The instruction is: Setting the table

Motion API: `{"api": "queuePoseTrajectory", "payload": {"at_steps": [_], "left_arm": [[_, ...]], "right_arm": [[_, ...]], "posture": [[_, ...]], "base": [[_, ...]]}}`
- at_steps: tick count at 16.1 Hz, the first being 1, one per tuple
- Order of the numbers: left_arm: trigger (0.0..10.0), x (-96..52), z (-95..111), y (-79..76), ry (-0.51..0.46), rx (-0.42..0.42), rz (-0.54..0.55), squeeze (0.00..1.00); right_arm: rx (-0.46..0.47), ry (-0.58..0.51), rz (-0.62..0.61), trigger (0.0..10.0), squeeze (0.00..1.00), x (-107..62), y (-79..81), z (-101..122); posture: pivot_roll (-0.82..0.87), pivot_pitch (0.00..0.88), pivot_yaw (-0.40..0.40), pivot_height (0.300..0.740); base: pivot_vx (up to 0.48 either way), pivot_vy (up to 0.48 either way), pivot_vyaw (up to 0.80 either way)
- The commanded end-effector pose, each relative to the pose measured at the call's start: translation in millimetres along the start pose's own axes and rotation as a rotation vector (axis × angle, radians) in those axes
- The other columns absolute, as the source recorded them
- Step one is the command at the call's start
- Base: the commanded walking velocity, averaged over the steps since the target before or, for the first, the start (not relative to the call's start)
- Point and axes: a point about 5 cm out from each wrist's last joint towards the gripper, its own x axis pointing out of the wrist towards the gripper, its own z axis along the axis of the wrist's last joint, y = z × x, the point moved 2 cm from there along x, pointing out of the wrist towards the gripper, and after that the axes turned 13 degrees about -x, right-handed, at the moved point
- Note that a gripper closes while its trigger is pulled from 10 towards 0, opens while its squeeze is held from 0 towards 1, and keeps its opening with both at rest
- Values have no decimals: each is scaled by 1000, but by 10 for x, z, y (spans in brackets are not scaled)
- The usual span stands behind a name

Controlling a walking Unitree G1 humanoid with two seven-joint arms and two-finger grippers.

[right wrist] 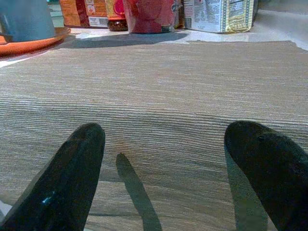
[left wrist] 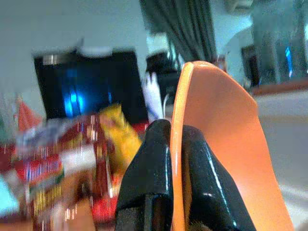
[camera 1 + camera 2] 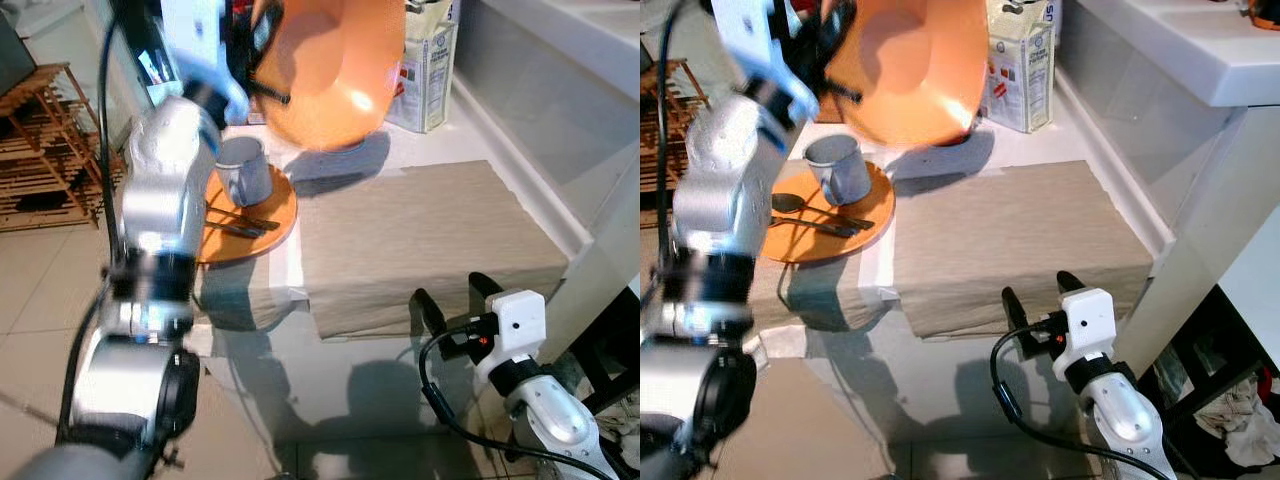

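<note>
Up high, the left gripper [image 2: 174, 144] has the orange bowl [image 3: 325, 70] pinched by its rim, one finger on each side of the thin wall, jaws clamped narrow on it. An edge grip like that leaves the bowl hanging tilted, its hollow turned sideways, above the back of the counter [image 3: 420, 145]. Under it lies a bare beige placemat [image 3: 420, 240], the likely landing spot, I'd say. Just beside the mat, an orange plate [image 3: 275, 235] carries a grey mug [image 3: 245, 170], with a spoon [image 3: 805, 207] and another dark utensil lying across it, so that setting looks dressed. Low at the near edge, the right gripper [image 1: 173, 168] is level with the mat's front, jaws wide and holding nothing, perhaps ready to steady the cloth. A carton [image 3: 430, 70] stands at the back, close to the bowl; it's worth watching on the way down.
</note>
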Motion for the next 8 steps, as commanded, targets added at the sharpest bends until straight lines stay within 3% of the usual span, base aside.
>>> {"api": "queuePoseTrajectory", "payload": {"at_steps": [1, 3, 7, 8], "left_arm": [[0, -2, 117, -13, -39, -8, 12, 0], [0, -18, 120, -30, -42, -24, 17, 0], [0, -11, 106, -39, -31, -56, 29, 0], [0, -2, 89, -35, -22, -65, 40, 0]], "right_arm": [[1, -1, -10, 10000, 0, 35, 0, -1], [2, -1, -6, 10000, 0, 42, 7, -10], [3, -3, -3, 10000, 0, 53, -7, -13], [2, -2, -1, 10000, 0, 54, -9, -16]], "posture": [[-27, 0, 93, 740], [-25, 0, 89, 740], [-25, 0, 87, 740], [-27, 0, 88, 740]], "base": [[0, 0, 0], [-397, -268, 0], [-446, 0, 0], [0, 0, 0]]}}
